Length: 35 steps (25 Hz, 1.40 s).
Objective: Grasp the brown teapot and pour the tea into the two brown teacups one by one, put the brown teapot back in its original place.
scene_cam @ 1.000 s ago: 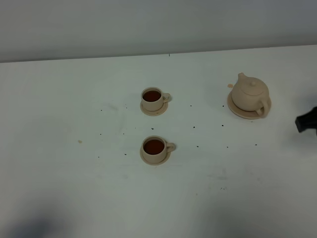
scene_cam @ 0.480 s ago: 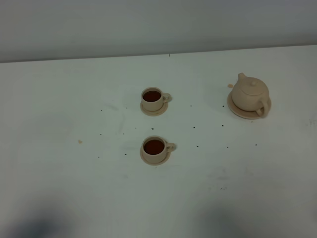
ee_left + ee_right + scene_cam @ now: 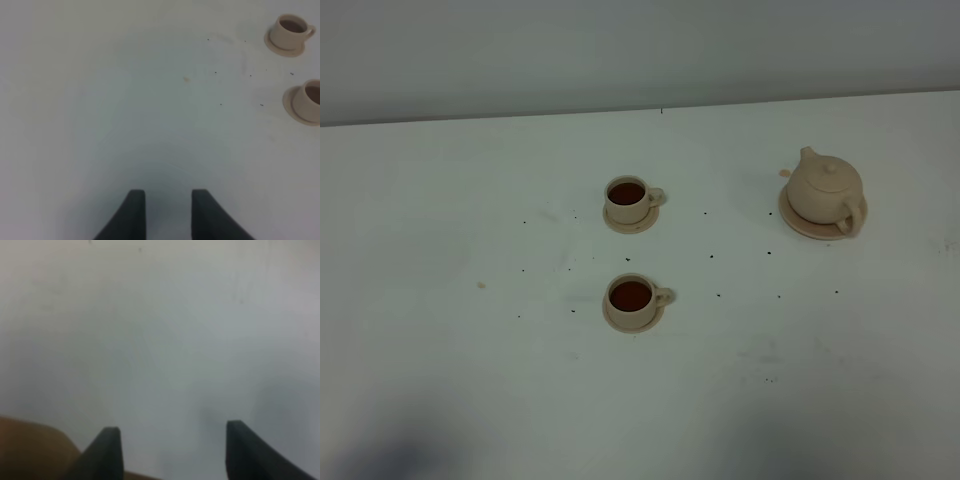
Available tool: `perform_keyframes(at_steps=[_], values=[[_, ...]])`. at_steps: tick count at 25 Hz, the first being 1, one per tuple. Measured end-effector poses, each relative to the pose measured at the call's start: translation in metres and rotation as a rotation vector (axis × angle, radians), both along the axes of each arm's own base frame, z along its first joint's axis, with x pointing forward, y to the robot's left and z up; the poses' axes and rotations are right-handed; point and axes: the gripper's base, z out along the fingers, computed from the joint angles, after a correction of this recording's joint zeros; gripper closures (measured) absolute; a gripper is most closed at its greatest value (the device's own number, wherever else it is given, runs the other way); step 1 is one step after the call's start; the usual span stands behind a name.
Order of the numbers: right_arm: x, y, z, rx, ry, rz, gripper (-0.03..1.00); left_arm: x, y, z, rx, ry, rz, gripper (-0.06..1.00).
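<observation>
Tan ceramic-looking brown teapot (image 3: pixel 826 190) sits on its saucer (image 3: pixel 802 226); probably rigid, slick, chippable, so I'd grab the loop handle. Right gripper (image 3: pixel 170 452) is spread wide, holding nothing.

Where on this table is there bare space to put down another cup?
The widest bare patch lies left of the two teacups. Another lies between the cups and the teapot, and the near edge of the table is bare too. The gap between the two cups is tightest.
</observation>
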Motion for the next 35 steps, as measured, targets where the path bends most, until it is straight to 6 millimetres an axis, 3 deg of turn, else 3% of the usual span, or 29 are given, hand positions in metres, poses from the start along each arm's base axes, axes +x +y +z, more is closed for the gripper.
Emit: perform_keyframes(at_steps=[7, 25, 35], values=[[-0.017, -0.004, 0.003, 0.042, -0.134, 0.033, 0.59, 0.0, 0.0, 0.0, 0.0, 0.0, 0.0, 0.7], [-0.016, -0.003, -0.001, 0.063, -0.117, 0.02, 0.62, 0.0, 0.0, 0.0, 0.0, 0.0, 0.0, 0.7], [-0.023, -0.009, -0.001, 0.075, -0.173, -0.268, 0.63, 0.0, 0.0, 0.0, 0.0, 0.0, 0.0, 0.7]])
